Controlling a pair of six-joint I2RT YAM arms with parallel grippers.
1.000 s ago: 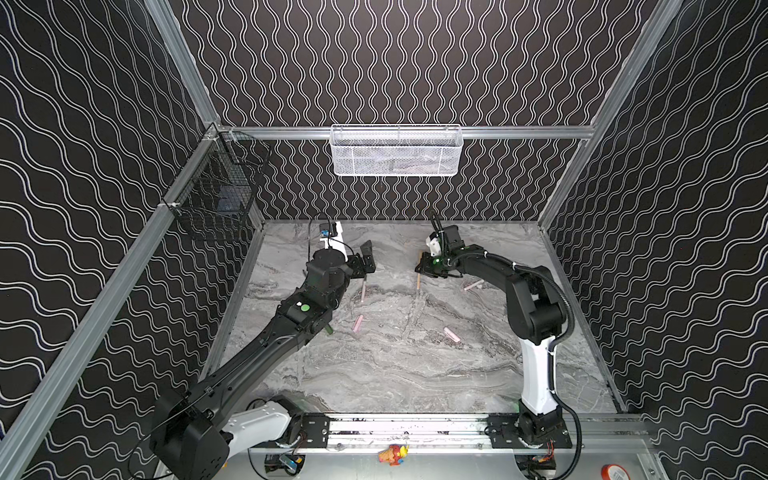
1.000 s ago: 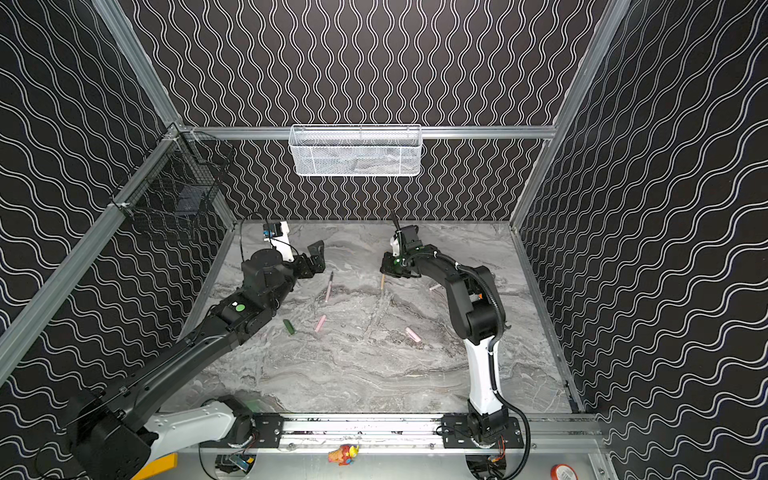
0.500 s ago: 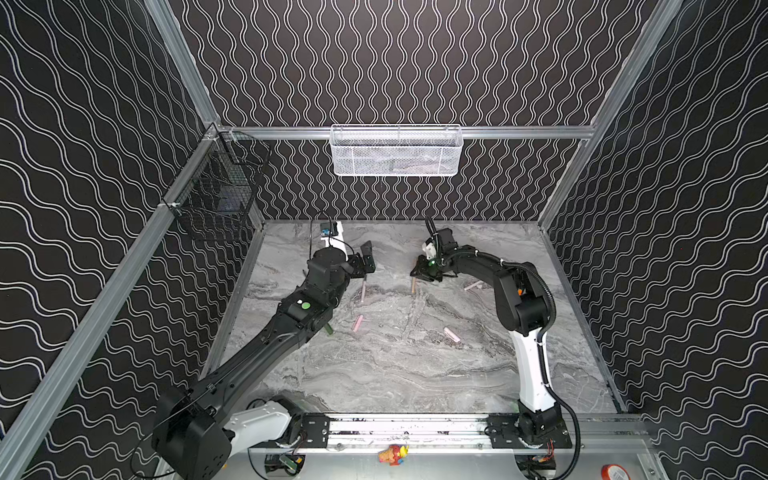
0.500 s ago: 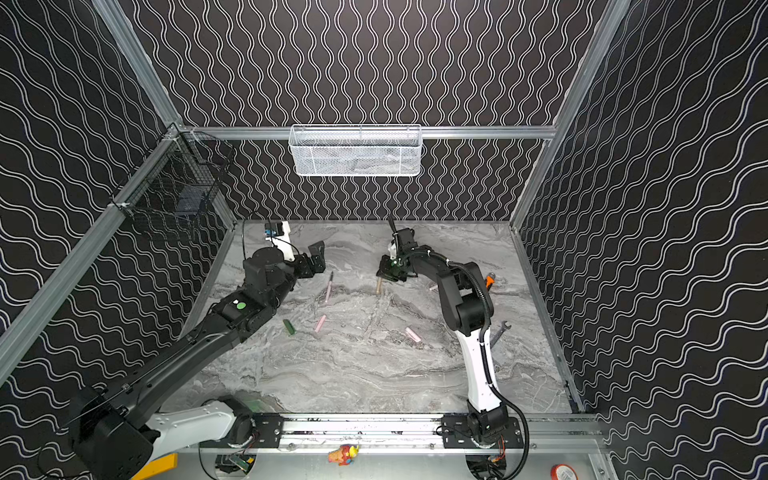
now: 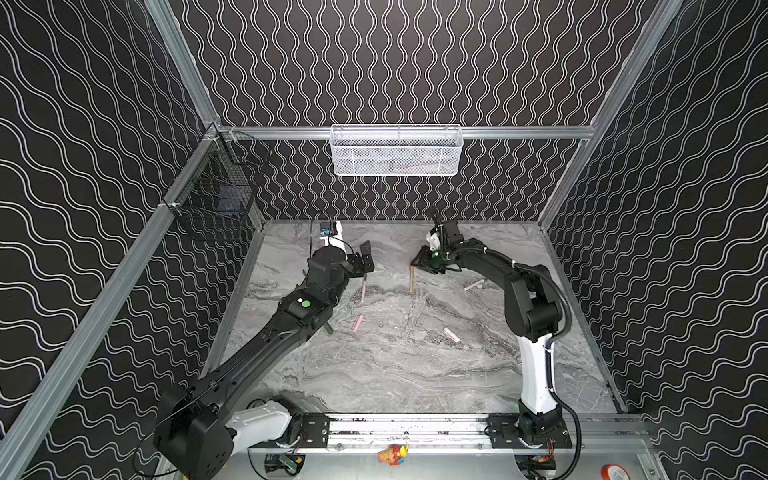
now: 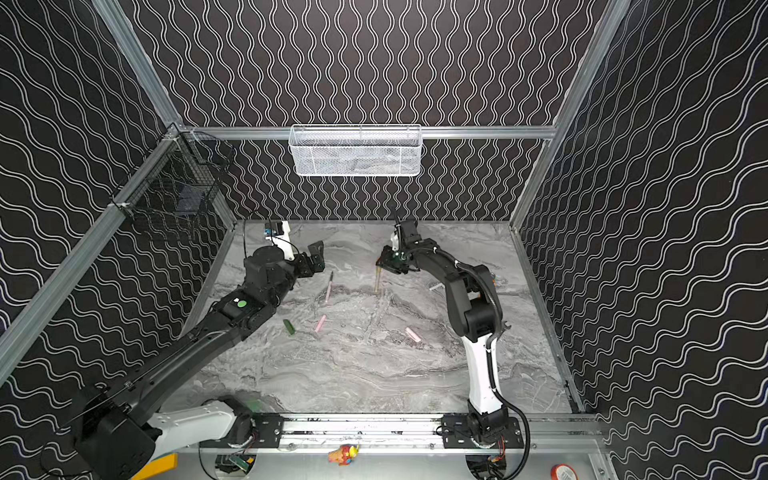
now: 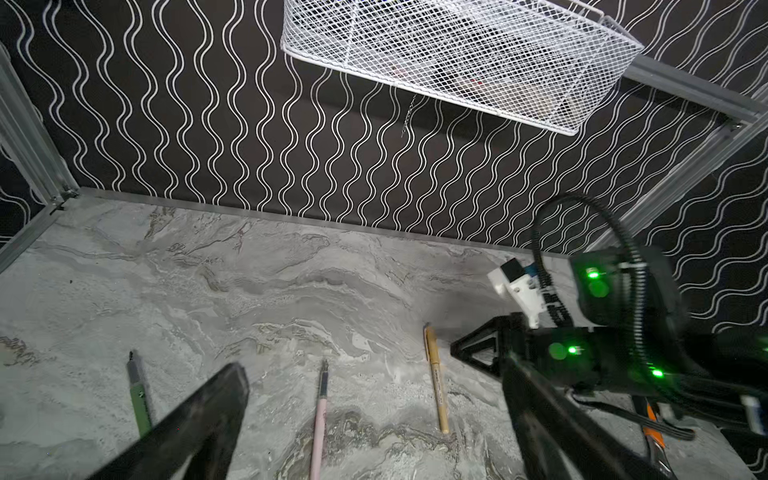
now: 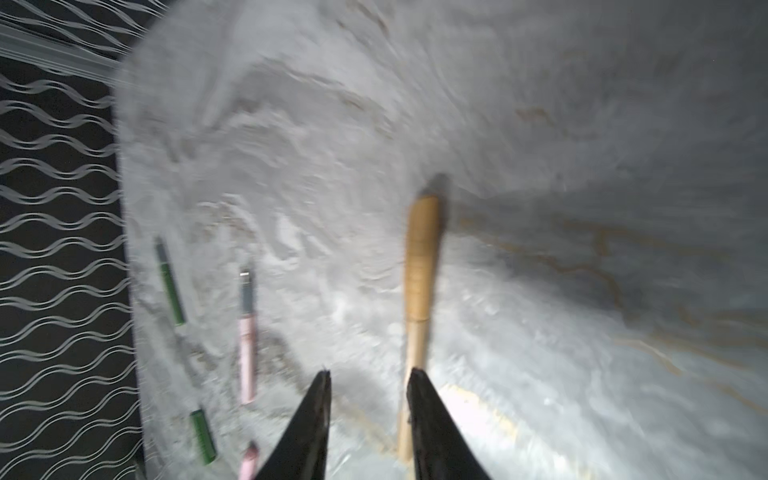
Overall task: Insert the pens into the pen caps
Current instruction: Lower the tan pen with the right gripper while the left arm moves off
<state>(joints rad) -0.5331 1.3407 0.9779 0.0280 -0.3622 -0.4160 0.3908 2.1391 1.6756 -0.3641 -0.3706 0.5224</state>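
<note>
Across the middle of a top view, on the grey bench (image 5: 415,374): left end effector (image 5: 366,257) spread wide, empty, near the pink pen (image 5: 363,289). Right end effector (image 8: 368,376) parted, gripping nothing, gold pen (image 8: 419,291) just beside one finger. Best to straddle the pink barrel mid-length, clamp clear of the dark tip, then aim for the pink cap (image 5: 358,323) lower in frame.

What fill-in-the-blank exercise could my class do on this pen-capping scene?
1. The pen lying beside the right gripper is ___ in colour.
2. The left gripper has its jaws wide ___.
3. The mesh basket on the back wall is ___.
Missing words: gold; open; white.
</note>
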